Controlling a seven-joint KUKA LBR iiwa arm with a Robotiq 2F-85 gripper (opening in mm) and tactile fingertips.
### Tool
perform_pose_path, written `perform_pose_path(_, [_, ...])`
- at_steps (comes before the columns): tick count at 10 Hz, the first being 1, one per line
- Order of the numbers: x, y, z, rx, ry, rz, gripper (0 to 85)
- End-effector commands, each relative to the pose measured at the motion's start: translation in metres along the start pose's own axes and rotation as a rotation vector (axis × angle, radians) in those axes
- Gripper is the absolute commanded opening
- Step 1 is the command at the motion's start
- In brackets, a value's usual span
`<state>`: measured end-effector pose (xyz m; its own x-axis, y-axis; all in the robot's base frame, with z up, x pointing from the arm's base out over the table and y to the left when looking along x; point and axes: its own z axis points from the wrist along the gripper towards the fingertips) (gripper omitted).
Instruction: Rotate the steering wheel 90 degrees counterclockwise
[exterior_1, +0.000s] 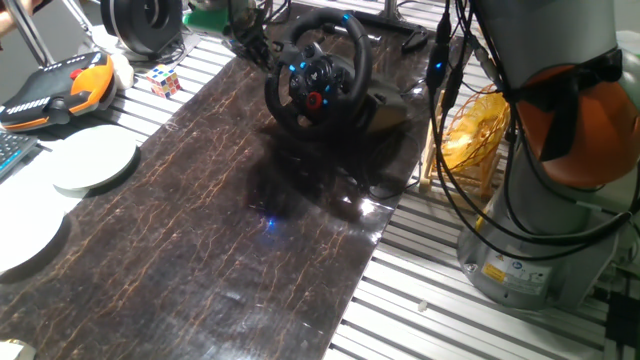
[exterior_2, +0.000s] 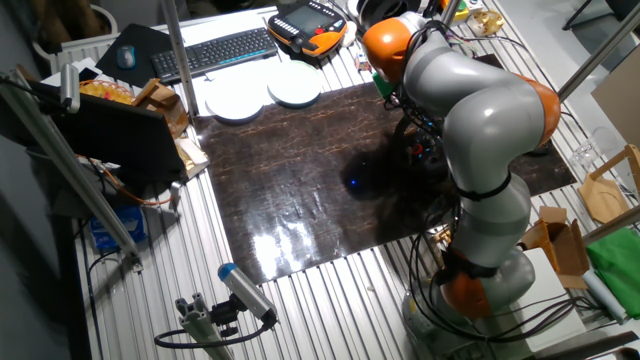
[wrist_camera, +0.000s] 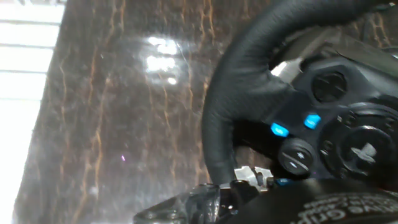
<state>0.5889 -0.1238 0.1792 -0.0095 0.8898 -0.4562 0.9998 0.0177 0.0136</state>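
The steering wheel (exterior_1: 318, 75) is black, with blue-lit hub buttons and a red knob, and stands on its base at the far end of the dark marbled mat (exterior_1: 230, 240). My gripper (exterior_1: 262, 50) is at the rim's upper left. In the hand view the thick rim (wrist_camera: 233, 99) curves through the right half of the frame and runs down to my fingertips (wrist_camera: 186, 208), which are too close together to sit on either side of it, so the gripper (wrist_camera: 249, 208) is not shut on the rim. In the other fixed view my arm (exterior_2: 470, 110) hides most of the wheel (exterior_2: 425, 152) and the gripper.
A Rubik's cube (exterior_1: 165, 80), an orange and black pendant (exterior_1: 55, 90), two white plates (exterior_1: 95, 160) and a black spool (exterior_1: 145, 22) lie left of the mat. A yellow wire object (exterior_1: 475, 130) and the arm's base (exterior_1: 540, 200) stand to the right.
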Motion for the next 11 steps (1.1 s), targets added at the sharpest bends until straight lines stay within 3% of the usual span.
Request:
perform_pose_path(1, [-0.001,0.001,0.001,-0.001,-0.013,0.015,33.0])
perform_pose_path(6, [-0.014,0.003,0.006,-0.003,-0.068,0.084,41.7])
perform_pose_path(11, [-0.015,0.004,0.009,-0.001,-0.071,0.092,41.7])
